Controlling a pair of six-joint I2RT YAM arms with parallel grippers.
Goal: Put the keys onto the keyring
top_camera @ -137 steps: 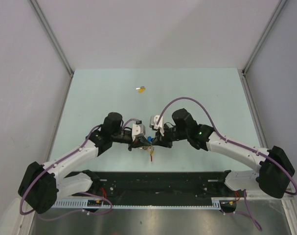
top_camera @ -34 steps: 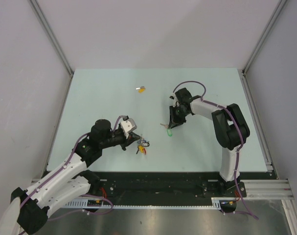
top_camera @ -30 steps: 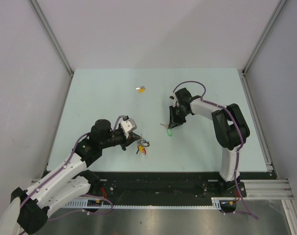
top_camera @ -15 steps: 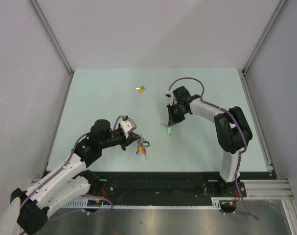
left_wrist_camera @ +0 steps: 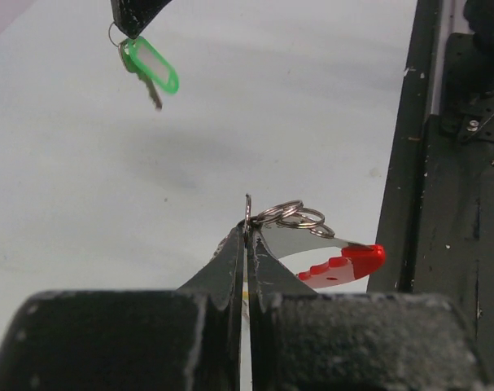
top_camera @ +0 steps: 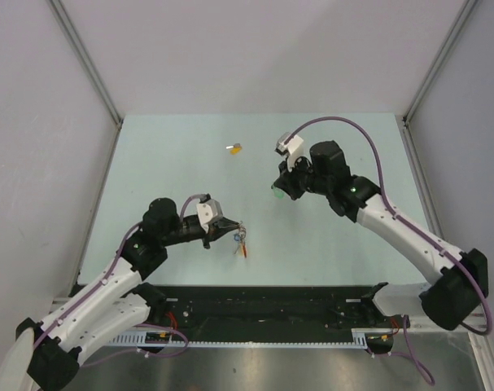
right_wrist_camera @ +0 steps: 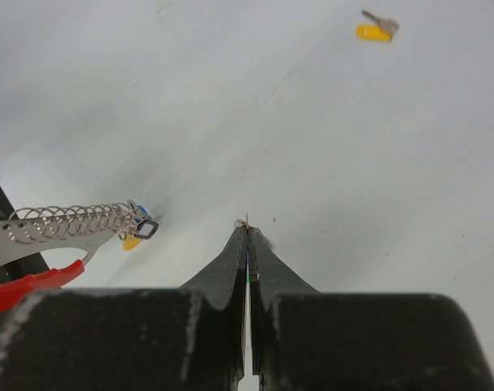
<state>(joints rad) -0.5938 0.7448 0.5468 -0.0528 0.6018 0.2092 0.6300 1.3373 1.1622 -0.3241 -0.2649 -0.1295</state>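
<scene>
Since a second ago your right arm has swung up off the tabletop (top_camera: pixel 352 147) and taken the green-headed key (left_wrist_camera: pixel 149 67) with it, so the key now hangs in the air instead of lying flat. The right tool (right_wrist_camera: pixel 247 236) is pressed together on the key's top end. The left tool (left_wrist_camera: pixel 247 228) is pressed together on a loop of the keyring (left_wrist_camera: pixel 290 216), near the front edge.

From the keyring, the key lies farther out and to your right, clearly apart. Its long axis hangs at a slant with the blade lowest. Closing that gap looks like the right arm's job.

The left wrist view shows you the whole key and its small wire loop. The right wrist view gives only a green sliver between the fingers, but it does show the yellow-headed key (right_wrist_camera: pixel 373 32) lying far out, untouched.
</scene>
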